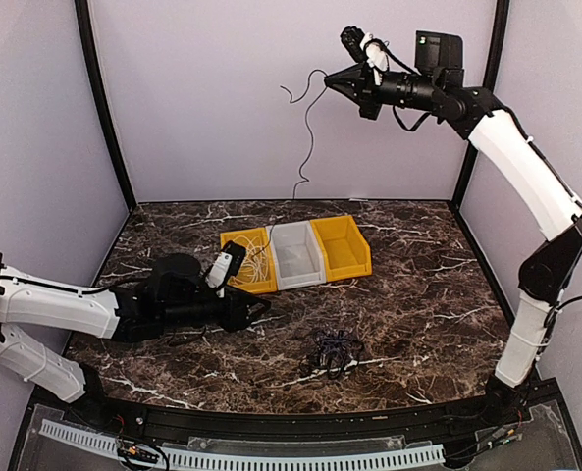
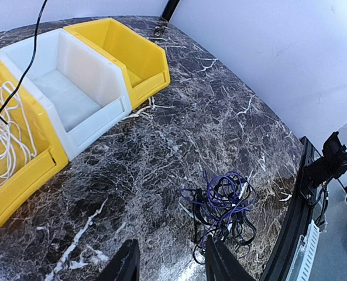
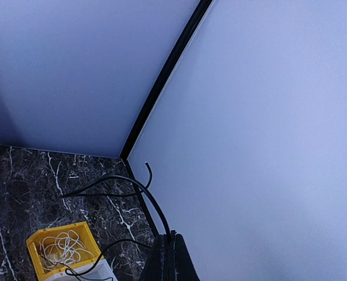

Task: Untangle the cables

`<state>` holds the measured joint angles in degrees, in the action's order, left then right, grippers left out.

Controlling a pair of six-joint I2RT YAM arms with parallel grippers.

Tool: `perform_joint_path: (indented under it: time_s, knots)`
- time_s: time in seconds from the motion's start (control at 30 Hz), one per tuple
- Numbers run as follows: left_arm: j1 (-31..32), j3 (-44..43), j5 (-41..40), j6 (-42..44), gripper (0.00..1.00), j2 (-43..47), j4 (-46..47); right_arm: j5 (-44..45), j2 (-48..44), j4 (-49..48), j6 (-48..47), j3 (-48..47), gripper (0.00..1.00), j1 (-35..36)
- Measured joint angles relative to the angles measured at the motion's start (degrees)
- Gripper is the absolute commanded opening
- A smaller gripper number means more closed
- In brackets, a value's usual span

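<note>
Fingers on the right arm – the right fingers [image 1: 332, 82] – are pressed fully together high above the worktop [image 1: 418, 294], pinching the black cable [image 1: 310, 128], which dangles in loose bends down to the yellow bin [image 1: 243, 243] at the left of the row. The white cable [image 2: 3, 134] lies coiled in that bin, beside a white bin [image 1: 298, 257]. The left fingers [image 1: 254, 310] sit low over the worktop just beside the yellow bin – parted about halfway, holding nothing. A knot of purple and black cords [image 2: 223, 205] lies on the marble nearby.
</note>
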<state>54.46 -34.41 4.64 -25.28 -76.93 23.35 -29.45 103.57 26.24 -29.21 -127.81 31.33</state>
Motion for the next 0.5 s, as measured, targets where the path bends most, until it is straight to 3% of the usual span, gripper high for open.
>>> perform_joint_path:
  time_s: [0.27,0.5]
  knots:
    - [0.02,4.59,-6.27,-1.95,0.42,10.82,-1.84,1.49,4.42,-3.54,0.42,0.0,0.0,0.0]
    - [-0.5,5.62,-11.08,-1.99,0.43,13.25,-3.96,2.8,5.73,-3.54,1.03,-1.18,0.0,0.0]
